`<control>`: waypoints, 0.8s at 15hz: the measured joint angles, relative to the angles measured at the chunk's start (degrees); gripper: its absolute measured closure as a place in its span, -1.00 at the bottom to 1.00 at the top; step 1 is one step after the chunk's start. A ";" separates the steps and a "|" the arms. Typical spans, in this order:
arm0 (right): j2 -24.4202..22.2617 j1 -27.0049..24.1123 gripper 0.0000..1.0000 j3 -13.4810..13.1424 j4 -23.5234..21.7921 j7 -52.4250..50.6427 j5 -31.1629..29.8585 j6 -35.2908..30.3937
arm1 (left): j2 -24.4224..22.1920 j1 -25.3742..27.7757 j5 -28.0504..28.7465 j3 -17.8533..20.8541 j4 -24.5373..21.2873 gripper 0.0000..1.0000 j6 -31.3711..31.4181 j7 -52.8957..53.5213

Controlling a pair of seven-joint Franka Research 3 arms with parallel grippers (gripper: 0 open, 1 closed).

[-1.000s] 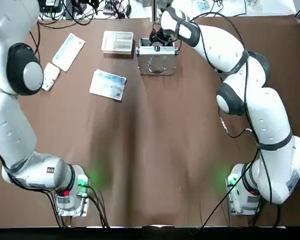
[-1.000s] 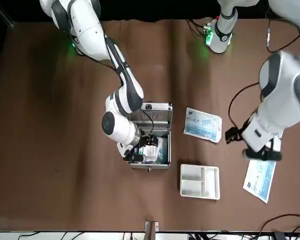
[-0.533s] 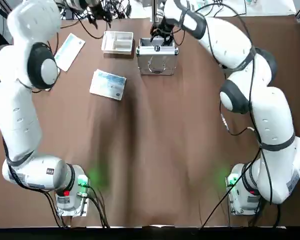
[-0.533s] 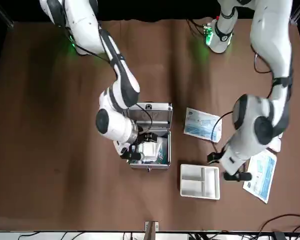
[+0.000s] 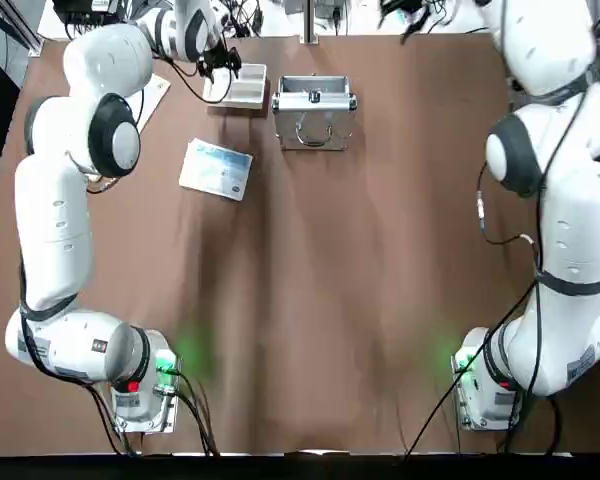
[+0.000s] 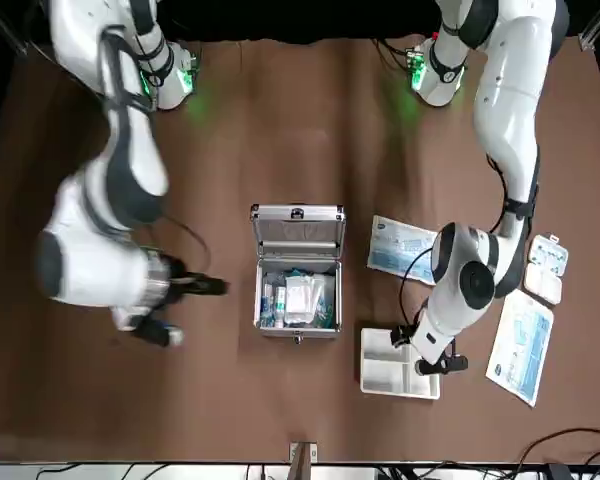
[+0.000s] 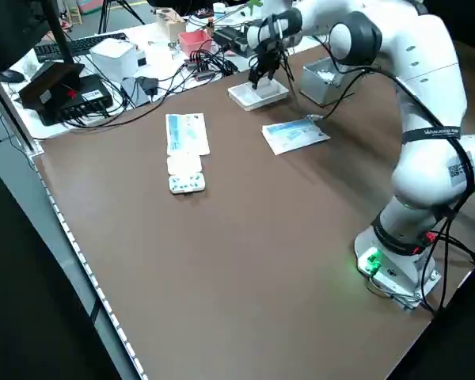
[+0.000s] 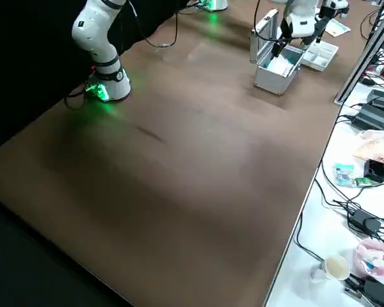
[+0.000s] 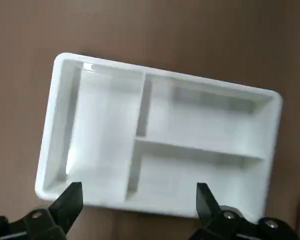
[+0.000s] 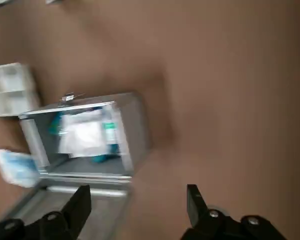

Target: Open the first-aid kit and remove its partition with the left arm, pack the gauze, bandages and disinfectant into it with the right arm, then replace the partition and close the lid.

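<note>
Packing done; I go for the partition.

Top view: my right gripper (image 5: 400,12) has swung clear of the open silver metal case (image 5: 314,100). Left wrist view: my left gripper (image 9: 137,197), fingers spread and empty, now hovers over the shallow cream-white compartmented tray (image 9: 157,137). Front view: supplies lie inside the case.

Right gripper (image 6: 185,310) is motion-blurred in the front view, cut off at the top view's upper edge. Case contents (image 6: 298,300) near the table's far edge are too small to identify individually.
</note>
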 joint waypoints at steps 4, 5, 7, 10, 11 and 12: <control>-5.35 -5.06 -0.76 -2.15 -0.05 -10.55 -4.91 -7.85 | 2.74 -1.88 0.00 2.62 0.29 -1.00 2.19 0.00; -5.99 -6.86 -0.77 -2.26 -0.06 -13.64 -5.13 -9.91 | 2.86 -2.35 0.01 3.03 0.44 -1.00 2.22 0.00; -6.78 -9.89 -0.93 -2.33 -0.08 -18.14 -5.90 -11.87 | 2.91 -2.79 0.02 3.41 0.63 -0.98 2.31 0.01; -8.50 -14.46 -0.96 -2.31 -0.63 -20.75 -7.74 -12.52 | 4.24 -3.21 0.25 3.64 0.64 -0.89 4.69 1.04; -9.17 -15.98 -0.96 -1.42 -0.82 -21.07 -9.15 -13.25 | 4.74 -3.25 0.29 3.65 0.66 -0.88 5.40 1.50; -9.91 -17.95 -0.96 0.68 -0.92 -21.28 -10.73 -14.09 | 5.14 -3.25 0.30 3.65 0.67 -0.88 5.83 1.76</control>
